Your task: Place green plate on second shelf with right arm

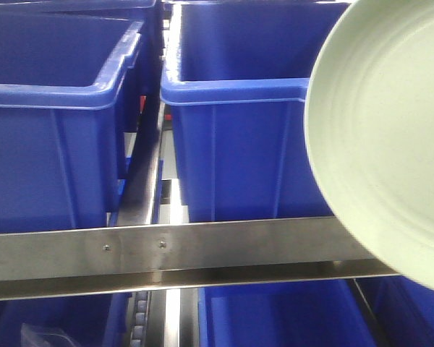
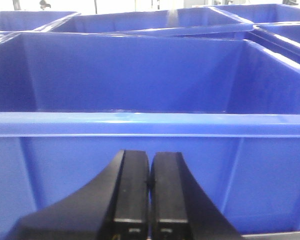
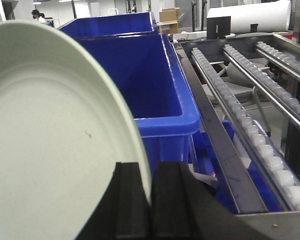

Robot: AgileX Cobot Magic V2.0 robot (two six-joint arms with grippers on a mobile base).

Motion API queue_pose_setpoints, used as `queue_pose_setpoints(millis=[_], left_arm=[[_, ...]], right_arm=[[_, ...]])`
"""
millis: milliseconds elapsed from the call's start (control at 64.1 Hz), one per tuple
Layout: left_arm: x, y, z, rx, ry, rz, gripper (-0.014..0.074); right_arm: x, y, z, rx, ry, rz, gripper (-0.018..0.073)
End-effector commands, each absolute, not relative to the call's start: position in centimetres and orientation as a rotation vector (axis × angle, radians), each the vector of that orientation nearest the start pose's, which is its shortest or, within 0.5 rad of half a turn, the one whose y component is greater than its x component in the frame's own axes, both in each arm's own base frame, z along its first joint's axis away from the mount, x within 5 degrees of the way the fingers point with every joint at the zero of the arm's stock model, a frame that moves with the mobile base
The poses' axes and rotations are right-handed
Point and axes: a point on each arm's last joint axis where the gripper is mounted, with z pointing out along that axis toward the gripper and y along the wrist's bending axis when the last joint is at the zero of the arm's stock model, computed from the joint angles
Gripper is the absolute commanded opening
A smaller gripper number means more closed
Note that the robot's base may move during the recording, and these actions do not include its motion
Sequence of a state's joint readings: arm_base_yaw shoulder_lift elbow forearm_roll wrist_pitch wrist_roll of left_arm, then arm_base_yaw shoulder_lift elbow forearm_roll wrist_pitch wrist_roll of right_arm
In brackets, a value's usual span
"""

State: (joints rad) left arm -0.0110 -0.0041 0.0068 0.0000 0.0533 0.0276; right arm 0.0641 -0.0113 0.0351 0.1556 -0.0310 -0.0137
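The green plate (image 1: 390, 144) hangs tilted on edge at the right of the front view, in front of a blue bin and overlapping the steel shelf rail (image 1: 166, 253). In the right wrist view the same green plate (image 3: 45, 145) fills the left half, and my right gripper (image 3: 151, 172) is shut on its rim, one black finger on each face. My left gripper (image 2: 150, 162) is shut with nothing between its fingers, pointing at the front wall of a blue bin (image 2: 140, 145).
Large blue bins (image 1: 50, 123) (image 1: 239, 130) stand side by side on the shelf behind the rail, with more blue bins (image 1: 282, 318) below. Right of the nearest bin (image 3: 140, 75), roller tracks (image 3: 240, 115) and steel rails run away from me.
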Motion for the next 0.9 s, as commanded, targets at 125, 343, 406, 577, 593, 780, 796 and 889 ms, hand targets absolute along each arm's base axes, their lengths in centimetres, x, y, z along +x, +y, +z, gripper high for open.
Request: queue_pose_setpoints(millis=[125,343,406,577,593,780,796,889], left_arm=[[5.7,-0.1,20.1,0.031,1.483,0.008,0.013],[5.7,-0.1,20.1,0.031,1.483,0.008,0.013],[5.7,-0.1,20.1,0.031,1.483,0.008,0.013],[5.7,-0.1,20.1,0.031,1.483,0.008,0.013],[5.7,-0.1,20.1,0.031,1.483,0.008,0.013],[5.7,-0.1,20.1,0.031,1.483,0.008,0.013],[5.7,-0.1,20.1,0.031,1.483,0.008,0.013],[5.7,-0.1,20.1,0.031,1.483,0.008,0.013]], right_arm=[[5.2,0.1,22.5,0.082,1.315,0.161,0.0058],[4.3,-0.3,24.8,0.116,1.057,0.171,0.0058],[3.7,-0.5,26.2,0.136,0.933,0.196,0.0058],[3.4,-0.3,29.6,0.128,0.989,0.231,0.0058],[3.4,-0.2,29.9,0.126,1.008,0.233,0.0058],[6.4,0.0,33.8,0.127,1.143,0.231,0.0058],[7.0,0.1,34.0,0.13,1.159,0.229,0.0058],[9.6,0.2,35.7,0.137,1.184,0.221,0.0058]])
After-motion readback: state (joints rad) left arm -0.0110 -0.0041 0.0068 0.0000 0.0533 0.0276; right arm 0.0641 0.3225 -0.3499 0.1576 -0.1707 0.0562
